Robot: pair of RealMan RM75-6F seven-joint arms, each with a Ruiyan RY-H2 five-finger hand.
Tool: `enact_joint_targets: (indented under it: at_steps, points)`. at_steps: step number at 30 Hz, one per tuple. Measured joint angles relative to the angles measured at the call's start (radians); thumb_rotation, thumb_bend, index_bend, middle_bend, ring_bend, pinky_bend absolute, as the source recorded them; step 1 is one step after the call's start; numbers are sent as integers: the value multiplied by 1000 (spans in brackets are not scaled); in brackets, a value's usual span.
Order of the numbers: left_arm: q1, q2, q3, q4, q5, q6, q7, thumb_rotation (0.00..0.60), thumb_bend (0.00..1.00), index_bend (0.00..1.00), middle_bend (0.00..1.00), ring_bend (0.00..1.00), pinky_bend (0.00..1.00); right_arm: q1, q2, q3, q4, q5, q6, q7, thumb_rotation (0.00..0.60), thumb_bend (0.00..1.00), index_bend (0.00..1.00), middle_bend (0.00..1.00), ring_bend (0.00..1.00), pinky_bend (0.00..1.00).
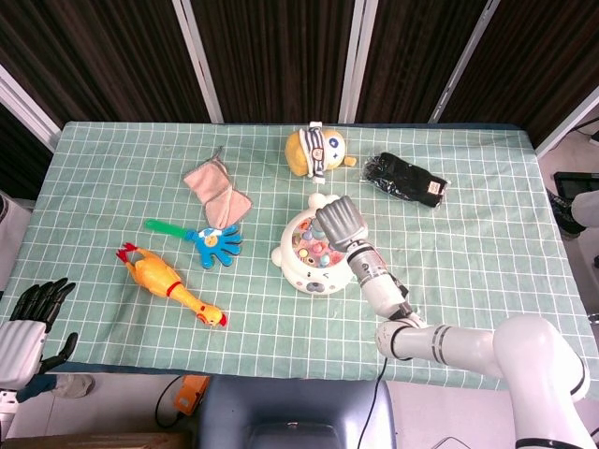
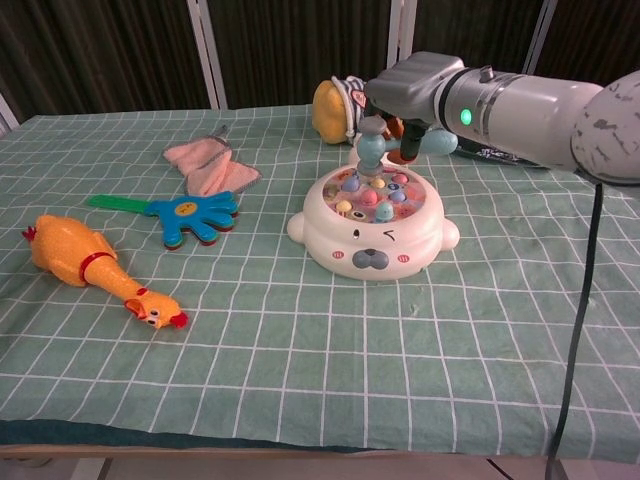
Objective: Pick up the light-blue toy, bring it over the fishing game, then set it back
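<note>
At frame centre, the right hand clamps the light-blue toy just above the fishing game, carrying it across; the left hand idles open lower left.

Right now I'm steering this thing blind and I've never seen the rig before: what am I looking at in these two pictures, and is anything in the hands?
It is a two-armed robot with finger hands at a table covered in a green checked cloth. One picture looks down from its head, the other forward from its chest. The right hand holds the light-blue toy in its fingers just above the far edge of the fishing game. The left hand hangs open off the table's near corner, holding nothing. Also on the cloth: a rubber chicken, a blue hand-shaped clapper, a pink cloth, a yellow plush and a black glove.
</note>
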Motion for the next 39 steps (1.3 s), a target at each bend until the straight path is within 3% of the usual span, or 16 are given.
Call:
enact_joint_targets:
  at_steps: [13, 18, 23, 30, 35, 39]
  points:
    - [-3, 6, -1, 1, -11, -13, -11, 600, 414, 51, 30, 0, 24, 43, -115, 11, 169, 15, -78, 3, 600, 530, 1000, 694, 731, 855]
    - [0, 9, -2, 2, -8, -6, -21, 600, 414, 51, 30, 0, 24, 50, -127, 15, 175, 21, -81, -8, 600, 530, 1000, 694, 731, 855]
    - [0, 8, 1, 3, -2, -5, -20, 600, 413, 51, 30, 0, 24, 35, -86, 21, 119, 7, -55, 8, 600, 530, 1000, 694, 731, 855]
    - [-2, 3, 4, -1, 3, -9, -2, 600, 413, 51, 30, 0, 24, -30, 55, 11, -58, -49, 19, 49, 600, 530, 1000, 694, 731, 856]
    - [-5, -2, 10, -4, 15, -15, 16, 600, 414, 51, 30, 0, 23, -133, 205, -30, -232, -134, 89, 125, 600, 529, 1000, 694, 730, 857]
    - [-7, -5, 14, -5, 21, -18, 21, 600, 414, 50, 30, 0, 24, -238, 286, -88, -290, -250, 155, 233, 600, 529, 1000, 694, 728, 858]
